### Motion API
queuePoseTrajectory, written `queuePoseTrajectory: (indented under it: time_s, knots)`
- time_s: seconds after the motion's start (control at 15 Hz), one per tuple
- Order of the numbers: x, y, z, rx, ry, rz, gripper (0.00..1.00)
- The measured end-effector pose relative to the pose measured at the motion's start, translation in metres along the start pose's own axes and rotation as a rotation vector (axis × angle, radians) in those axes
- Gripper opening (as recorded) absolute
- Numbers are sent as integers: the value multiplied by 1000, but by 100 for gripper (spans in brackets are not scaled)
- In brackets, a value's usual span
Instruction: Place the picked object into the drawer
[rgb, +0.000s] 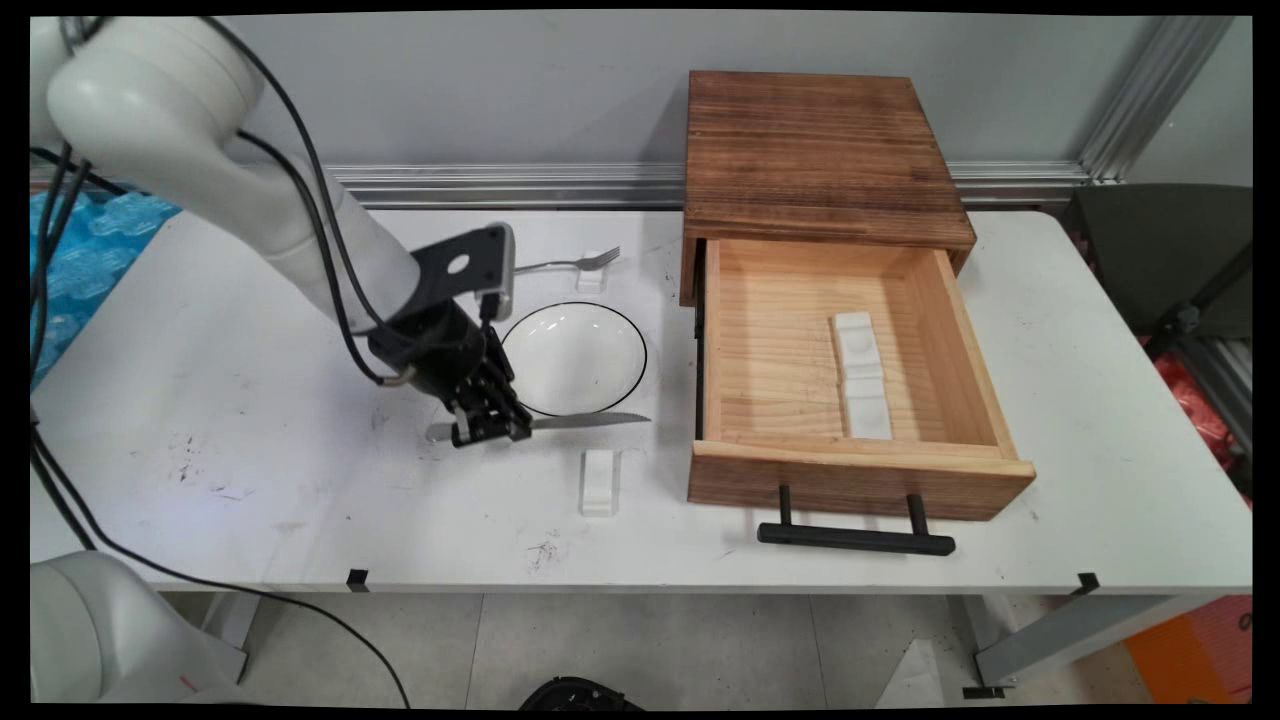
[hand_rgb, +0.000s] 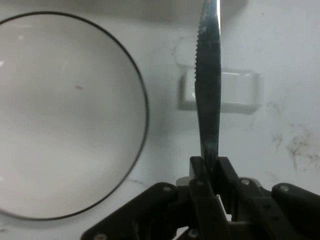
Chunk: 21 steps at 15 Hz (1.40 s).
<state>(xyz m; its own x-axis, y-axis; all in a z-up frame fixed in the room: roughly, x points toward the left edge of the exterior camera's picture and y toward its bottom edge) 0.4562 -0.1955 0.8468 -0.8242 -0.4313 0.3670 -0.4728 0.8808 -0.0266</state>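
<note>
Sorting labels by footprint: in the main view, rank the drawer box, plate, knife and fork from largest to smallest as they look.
1. Drawer box
2. Plate
3. Knife, clamped in the gripper
4. Fork, though it lies farther from the camera and the arm hides part of its handle, so knife versus fork is unsure.

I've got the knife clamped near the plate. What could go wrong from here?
The gripper holds the knife by a narrow pinch across the flat metal, with the long serrated blade sticking out; it may pivot or slip in the jaws. The blade tip sits close to the plate rim and above the white rest, so a low sweep could knock either. Moving toward the open drawer, the blade might catch its front wall.
</note>
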Motion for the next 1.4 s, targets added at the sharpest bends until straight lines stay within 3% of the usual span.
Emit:
queuePoseTrajectory:
  time_s: [0.33,0.67,1.4]
  knots:
    - [13,-14,-24,8,-17,16,0]
    - [43,-28,-41,11,1,31,0]
    - [150,-28,-29,14,116,35,0]
